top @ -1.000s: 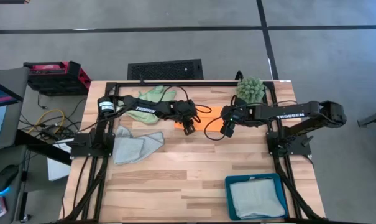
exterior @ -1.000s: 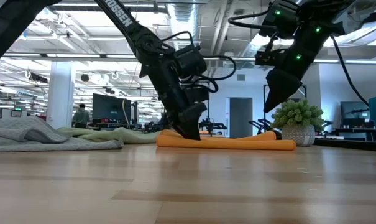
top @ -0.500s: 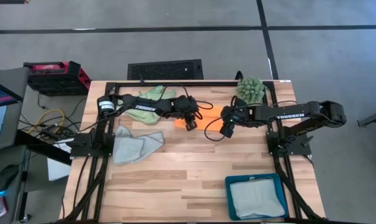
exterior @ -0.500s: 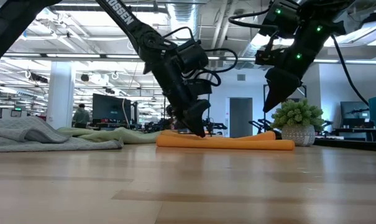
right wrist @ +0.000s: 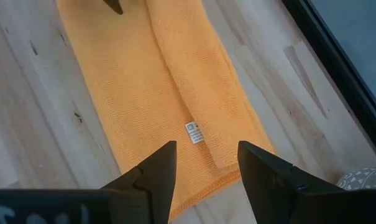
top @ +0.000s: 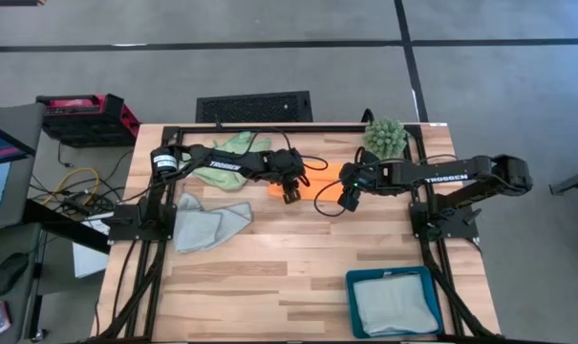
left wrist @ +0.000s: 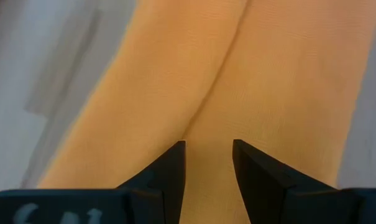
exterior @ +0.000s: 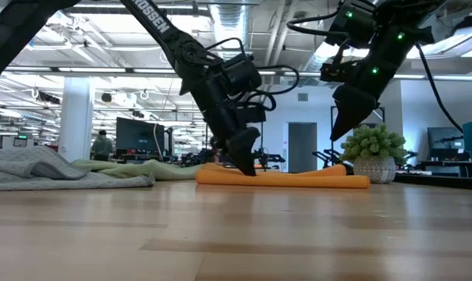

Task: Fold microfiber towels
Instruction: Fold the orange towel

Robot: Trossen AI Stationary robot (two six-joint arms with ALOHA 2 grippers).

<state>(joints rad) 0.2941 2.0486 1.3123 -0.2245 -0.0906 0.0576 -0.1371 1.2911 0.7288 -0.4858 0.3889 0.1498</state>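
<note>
We see the orange towel (top: 319, 182) lying folded into a long strip toward the far middle of the wooden surface (top: 289, 272), between the two arms. The left pincer (exterior: 247, 164) is down at the strip's left end, its fingers (left wrist: 169, 171) spread with orange cloth showing between them; it seems to be touching the cloth, though we cannot be sure from these angles. The right pincer (top: 349, 202) hangs above the strip's right end, clear of it in the low view, fingers (right wrist: 153, 171) likewise spread and holding nothing; its wrist view shows a small white label (right wrist: 194, 132) on the fold.

The light green towel (top: 226, 153) lies crumpled by the far edge, partly under the left arm. The blue-grey towel (top: 207, 222) sits rumpled near the left side of the surface. The pale mint towel (top: 392, 306) lies inside the teal tray (top: 352, 287) at the near right corner. A spiky green plant (top: 385, 137) stands at the far right.
</note>
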